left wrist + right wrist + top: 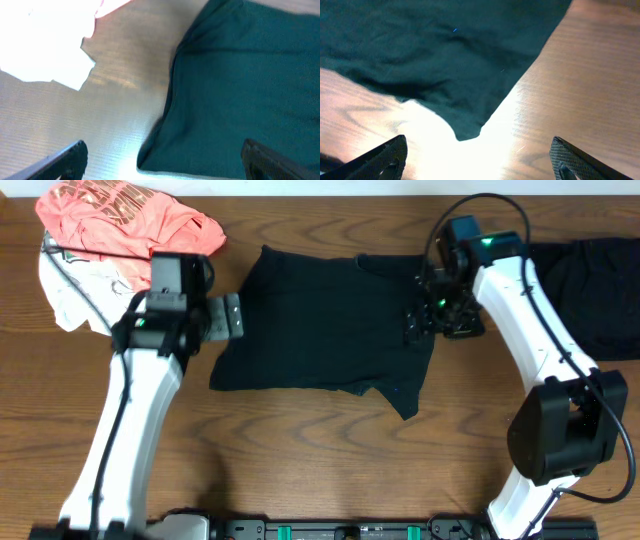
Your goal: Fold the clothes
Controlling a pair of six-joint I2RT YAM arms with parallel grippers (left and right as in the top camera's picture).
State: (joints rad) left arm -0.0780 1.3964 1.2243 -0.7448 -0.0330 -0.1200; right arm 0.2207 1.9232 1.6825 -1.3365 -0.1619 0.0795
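left end effector (234, 317): fingers spread wide apart and holding nothing. It points toward the cloth from the left side of the table.
left end effector, wrist view (167, 161): the two dark fingertips sit at the bottom corners. The cloth's left edge and lower left corner lie between them, on the wood below.
right end effector (418, 322): fingers also wide apart, with no cloth pinched between them. It sits over the right-hand edge of the cloth.
right end effector, wrist view (480, 157): the textured fingertips sit at the bottom corners. Bare wood is straight ahead, and the cloth's pointed tip lies just beyond it.
black garment (320, 320): lies spread flat in the middle of the table, between the two end effectors. Its left edge is just beside the left one and its right edge is under the right one. A narrow tongue of cloth juts out at the lower right.
table (300, 465): brown wood grain, with glare showing in both wrist views.
second black garment (600, 290): a dark heap at the far right edge, beyond the right arm and apart from the spread one.
white garment (68, 292): crumpled at the far left, beside the left arm.
coral-pink shirt (125, 218): bunched at the top left corner, lying partly over the white garment.
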